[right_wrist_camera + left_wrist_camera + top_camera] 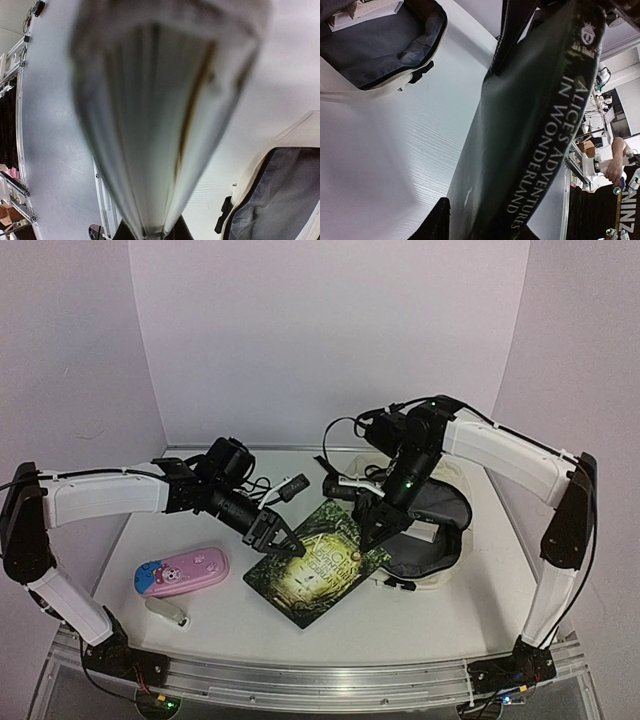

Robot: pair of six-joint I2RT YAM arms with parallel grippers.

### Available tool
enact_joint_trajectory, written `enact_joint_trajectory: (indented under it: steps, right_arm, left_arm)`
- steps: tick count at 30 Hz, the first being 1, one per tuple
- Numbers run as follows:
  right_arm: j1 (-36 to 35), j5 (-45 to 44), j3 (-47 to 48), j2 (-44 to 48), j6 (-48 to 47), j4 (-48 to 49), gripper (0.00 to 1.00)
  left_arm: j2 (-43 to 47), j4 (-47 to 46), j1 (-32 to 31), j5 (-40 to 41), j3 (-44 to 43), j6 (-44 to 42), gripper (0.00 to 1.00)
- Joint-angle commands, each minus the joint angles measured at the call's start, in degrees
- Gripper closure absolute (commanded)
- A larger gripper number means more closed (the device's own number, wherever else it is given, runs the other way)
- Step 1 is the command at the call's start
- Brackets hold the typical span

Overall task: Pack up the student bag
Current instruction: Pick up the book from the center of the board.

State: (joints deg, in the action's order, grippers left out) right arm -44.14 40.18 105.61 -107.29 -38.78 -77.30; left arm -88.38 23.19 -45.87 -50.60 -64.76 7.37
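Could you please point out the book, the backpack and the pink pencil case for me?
book [318,565], top view, middle of its dark green cover.
backpack [447,508], top view, bare grey lining inside the opening.
pink pencil case [183,571], top view, middle of its top face.

Cloth student bag [446,512], paper book [315,577]

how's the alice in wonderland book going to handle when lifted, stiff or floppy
Likely stiff: the book shows a flat cover with the right gripper pinching its page edge. The glossy-looking cover may slip. Held by one edge, the pages might fan open.
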Motion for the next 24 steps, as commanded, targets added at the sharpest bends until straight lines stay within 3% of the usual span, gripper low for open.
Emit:
enact_joint_trajectory:
  steps: [1,4,6,8,9,12,15,20,24]
  right_arm:
    - [-0.38,3.09,5.03,-0.19,-2.67,-4.75,0.97]
    - [-0.28,2.58,7.61,-0.44,-0.92,-4.42,0.86]
    - [0.25,2.71,10.01,-0.78,1.2,-4.11,0.74]
    - [2.07,4.15,13.41,-1.17,3.35,-3.82,0.42]
    - [3.52,6.2,14.93,-1.23,5.11,-3.45,0.32]
    - [9.68,13.87,17.93,-0.73,14.01,2.71,0.14]
    - [14.49,17.71,14.82,1.71,27.31,16.71,0.09]
    - [15.03,11.6,-0.82,8.75,47.77,43.39,0.04]
    - [15.05,13.49,-5.39,7.63,62.86,59.22,0.04]
  left_arm:
    - [-0.06,-5.97,-0.35,-4.94,0.56,1.27,0.82]
    - [0.79,-8.89,-0.28,-4.79,1.54,2.65,0.99]
    - [2.24,-10.69,-0.08,-3.74,2.22,4.06,1.0]
    - [4.15,-13.01,0.86,-2.21,3.36,5.93,1.0]
    - [5.34,-16.01,2.31,-1.8,4.41,7.63,1.0]
    - [9.84,-25.97,7.25,0.28,8.95,14.97,1.0]
    - [14.87,-36.17,11.21,5.17,13.46,22.36,1.0]
    - [21.55,-45.38,12.03,20.78,16.72,28.4,1.0]
    - [25.94,-54.42,12.06,33.24,20.5,35.17,1.0]
